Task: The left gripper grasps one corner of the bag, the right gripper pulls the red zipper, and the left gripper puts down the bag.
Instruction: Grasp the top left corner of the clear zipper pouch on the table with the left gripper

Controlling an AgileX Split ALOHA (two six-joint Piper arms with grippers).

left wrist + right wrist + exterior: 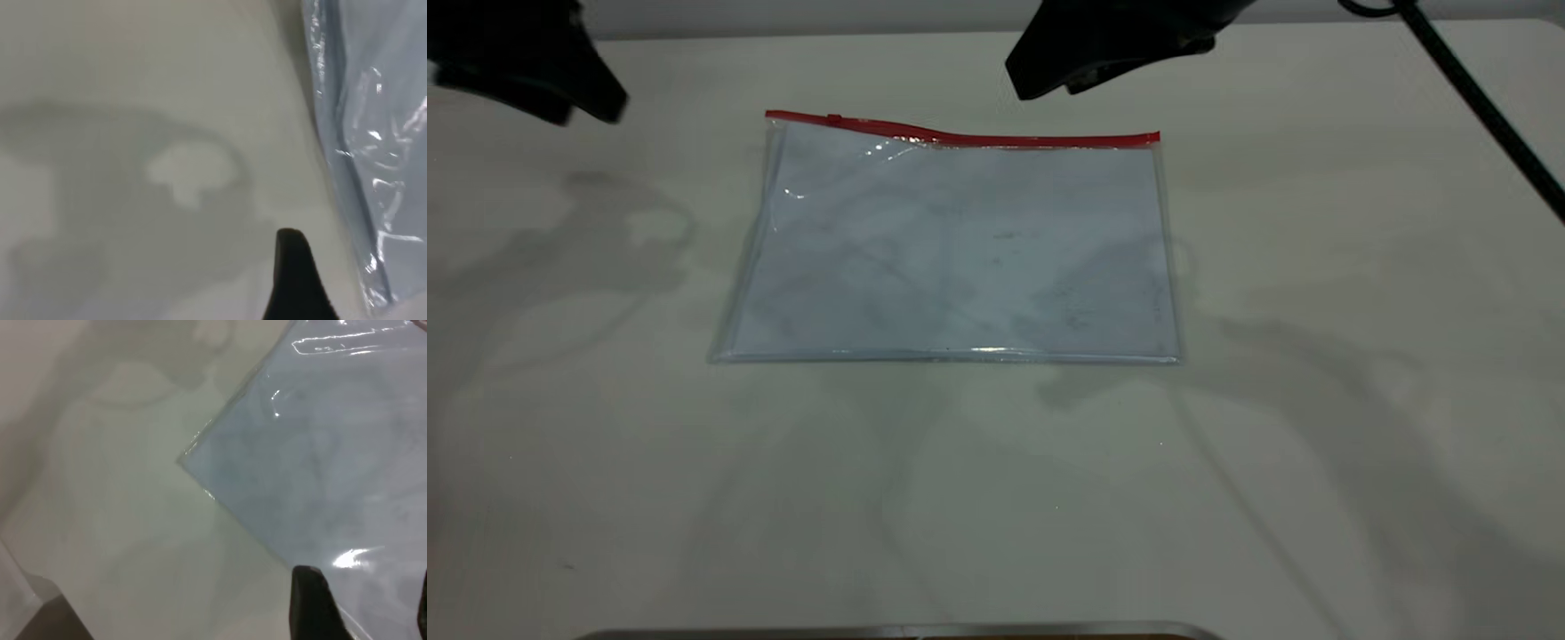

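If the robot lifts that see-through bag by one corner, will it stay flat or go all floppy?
Probably floppy: the bag is thin clear plastic, and its red zipper edge already waves. It looks empty, so likely light. Its glossy surface may slip.

both claws cropped, slider (834,118) perhaps visible

Open table on every side of the bag

The bag (960,249) lies flat on the table (1316,489), nothing beside it. The left gripper (560,84) hangs off its far left corner, the right gripper (1067,62) just beyond the zipper (996,138), both apart from it.
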